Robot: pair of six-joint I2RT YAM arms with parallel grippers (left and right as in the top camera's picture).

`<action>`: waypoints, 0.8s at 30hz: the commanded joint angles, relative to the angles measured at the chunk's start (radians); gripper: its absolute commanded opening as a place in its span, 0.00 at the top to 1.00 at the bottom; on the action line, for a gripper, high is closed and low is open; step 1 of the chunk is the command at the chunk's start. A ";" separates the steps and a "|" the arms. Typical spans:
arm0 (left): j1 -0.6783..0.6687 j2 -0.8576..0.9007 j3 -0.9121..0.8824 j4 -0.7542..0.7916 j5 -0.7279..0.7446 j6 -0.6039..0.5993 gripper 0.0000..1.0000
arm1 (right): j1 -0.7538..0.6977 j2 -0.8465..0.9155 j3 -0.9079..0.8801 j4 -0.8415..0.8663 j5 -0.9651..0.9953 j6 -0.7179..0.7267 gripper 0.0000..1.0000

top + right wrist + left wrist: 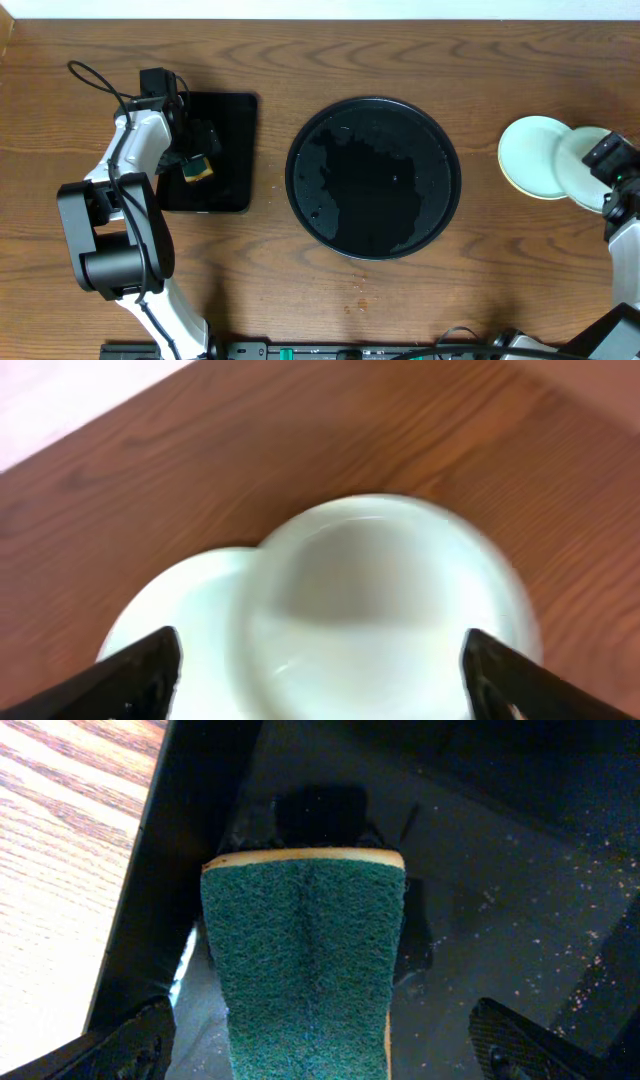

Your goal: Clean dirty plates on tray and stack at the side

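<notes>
Overhead first. Got the tray point(372, 120) dead centre of the table point(400, 40), glossy with wet-looking patches. Got the plates point(535, 157) way out at 3 o'clock from it, well apart from its rim: a pale pile, plus one more pale plate overlapping its 3 o'clock side. Spotting the right gripper point(612, 160) right over that overlapping one. Plenty of bare wood between tray rim and pile. Over at 9 o'clock, spotting the left gripper point(197, 150) above a rectangular black tray point(230, 130), with a sponge point(200, 172) just under it.

Left wrist next. Looking down on the sponge point(305, 960), green scrubby side up, yellow edge at 12 o'clock, lying between the fingertips point(130, 1050). Spread wide and clear of both sponge sides, so released. Tray edge and wood at 9 o'clock.

Right wrist, bit blurry. Seeing the upper plate point(380, 590) between the fingers point(140, 670), shifted toward 3 o'clock over the lower one. Spread wide at 8 and 4 o'clock, pinching nothing. Open wood from 10 through 2 o'clock.
</notes>
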 commanded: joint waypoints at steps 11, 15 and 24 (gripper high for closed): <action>0.003 0.011 -0.002 -0.003 -0.008 0.006 0.06 | 0.222 -0.013 0.005 -0.106 0.053 -0.121 0.26; 0.003 0.011 -0.002 -0.003 -0.008 0.006 0.06 | 0.215 -0.013 0.005 -0.117 0.082 -0.127 0.27; 0.003 0.011 -0.002 -0.003 -0.008 0.006 0.06 | -0.087 -0.007 0.005 -0.132 0.082 -0.007 0.51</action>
